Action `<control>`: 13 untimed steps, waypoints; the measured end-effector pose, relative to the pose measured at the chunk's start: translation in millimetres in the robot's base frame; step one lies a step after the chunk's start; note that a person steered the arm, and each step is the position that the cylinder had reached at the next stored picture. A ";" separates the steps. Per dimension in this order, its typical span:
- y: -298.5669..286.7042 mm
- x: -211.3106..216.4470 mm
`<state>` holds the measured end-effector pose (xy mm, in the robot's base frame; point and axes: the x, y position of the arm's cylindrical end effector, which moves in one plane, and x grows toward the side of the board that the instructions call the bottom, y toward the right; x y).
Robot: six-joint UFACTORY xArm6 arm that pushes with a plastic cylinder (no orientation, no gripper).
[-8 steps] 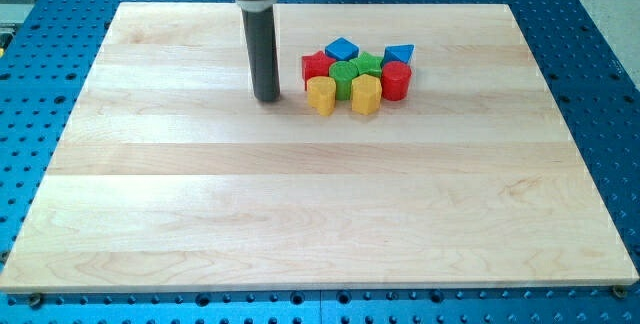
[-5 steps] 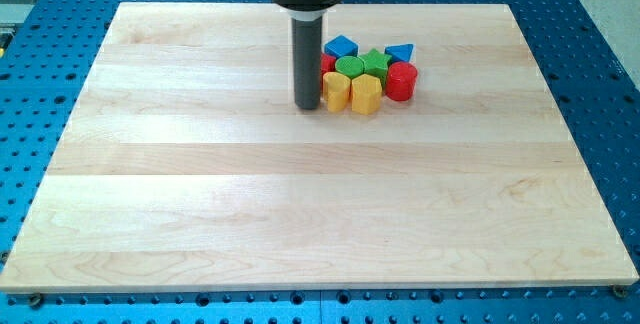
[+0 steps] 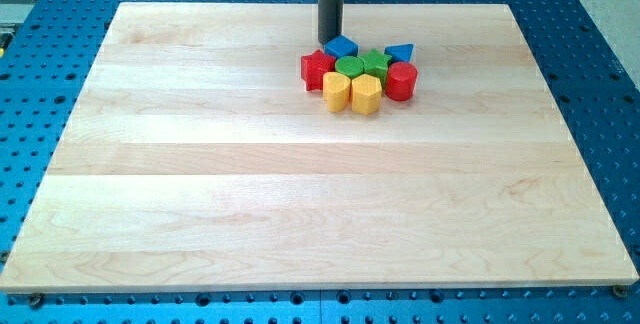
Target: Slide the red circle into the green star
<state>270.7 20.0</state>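
Observation:
The red circle (image 3: 401,81) stands at the right end of a tight cluster of blocks near the view's top centre. The green star (image 3: 376,62) is just up-left of it, and the two look to be touching. My tip (image 3: 330,43) is at the cluster's top left, right beside the blue cube (image 3: 343,47) and above the other red block (image 3: 316,69). It is well to the left of the red circle, with the cluster in between.
A green circle (image 3: 349,67) sits left of the green star and a blue triangle (image 3: 400,54) right of it. Two yellow blocks (image 3: 336,92) (image 3: 366,94) form the cluster's bottom row. All stand on the wooden board (image 3: 300,194).
My tip first moved right and pushed the left yellow block in against the cluster. It then moved up the view to the blue cube's left side.

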 end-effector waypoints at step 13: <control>144.3 98.8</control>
<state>369.5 164.3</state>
